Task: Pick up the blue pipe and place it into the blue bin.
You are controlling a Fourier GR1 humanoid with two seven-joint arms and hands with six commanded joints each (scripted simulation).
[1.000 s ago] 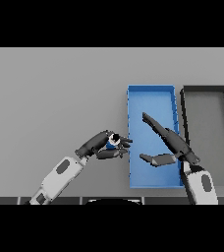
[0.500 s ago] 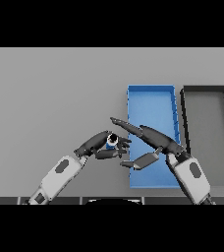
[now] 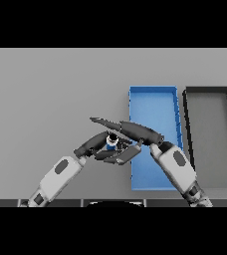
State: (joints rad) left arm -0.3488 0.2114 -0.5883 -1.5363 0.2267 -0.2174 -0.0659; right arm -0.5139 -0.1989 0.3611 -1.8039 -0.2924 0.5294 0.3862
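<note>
two hands meet over one small blue pipe (image 3: 112, 143), a short stubby piece with a pale ring at its top, which our left hand holds above the flat grey table (image 3: 51, 94) just left of the shallow blue rectangular bin (image 3: 153, 97). we judge the step in hand to be passing the pipe from the left hand to the right, and to do it well we should settle on one firm hold, fingers closing on opposite sides of the pipe, then let the left hand release before the right carries the pipe over the bin's near left wall, so that the pipe neither rolls away nor clips the rim. our left hand (image 3: 98, 143) reaches in from the lower left, forearm slanting up and to the right, its dark fingers curled close about the pipe's left side and apparently gripping it, though the contact is partly hidden. our right hand (image 3: 135, 132) comes from the lower right, forearm angled up and to the left across the bin's lower corner; its fingers stretch long and straight over the pipe toward the left, thumb below, holding nothing that we can see. beyond the blue bin stands a dark grey rectangular bin (image 3: 207, 92), which we leave alone.
</note>
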